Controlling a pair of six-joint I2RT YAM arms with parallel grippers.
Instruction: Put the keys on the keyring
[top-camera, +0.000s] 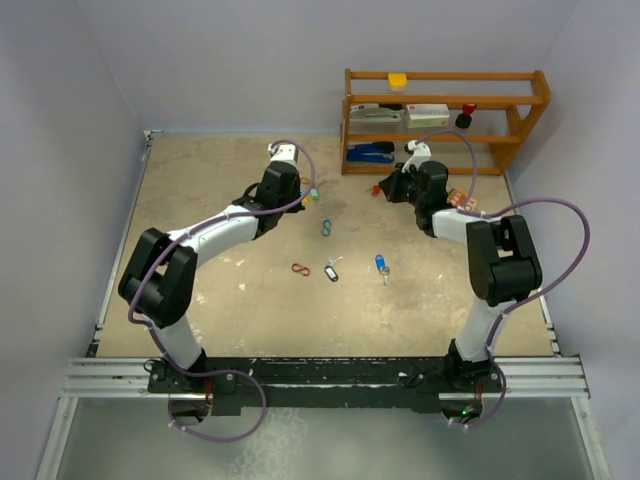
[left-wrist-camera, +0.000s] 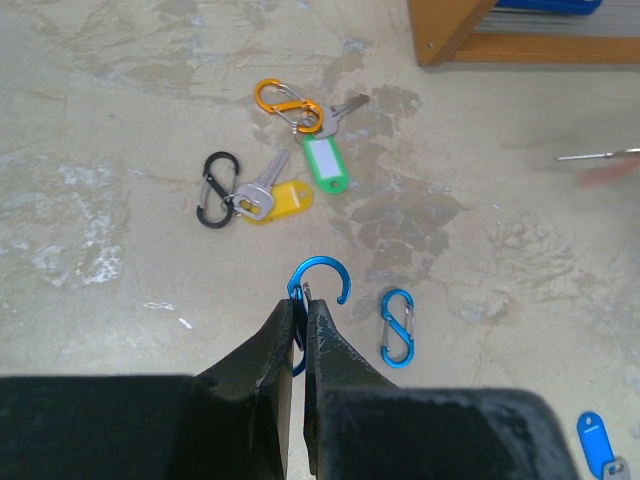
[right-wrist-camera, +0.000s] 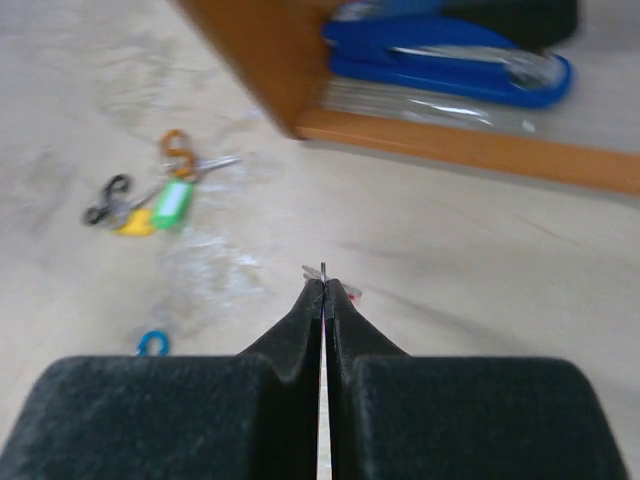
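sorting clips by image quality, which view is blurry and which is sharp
Right wrist: soft throughout, blue stapler and green-tagged key smeared. Left wrist: crisp on the blue clip, blurred only on the red-tagged key at its right edge. Top external: sharp, evenly lit, no glare.

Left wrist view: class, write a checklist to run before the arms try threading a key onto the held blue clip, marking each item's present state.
1. Left gripper shut on the blue clip: ok.
2. Clip's open hook clear of the fingers: ok.
3. Right gripper shut on a thin metal piece: ok.
4. That piece is a key: cannot tell, blurred.
5. Piece brought up to the clip: not ok, far apart.
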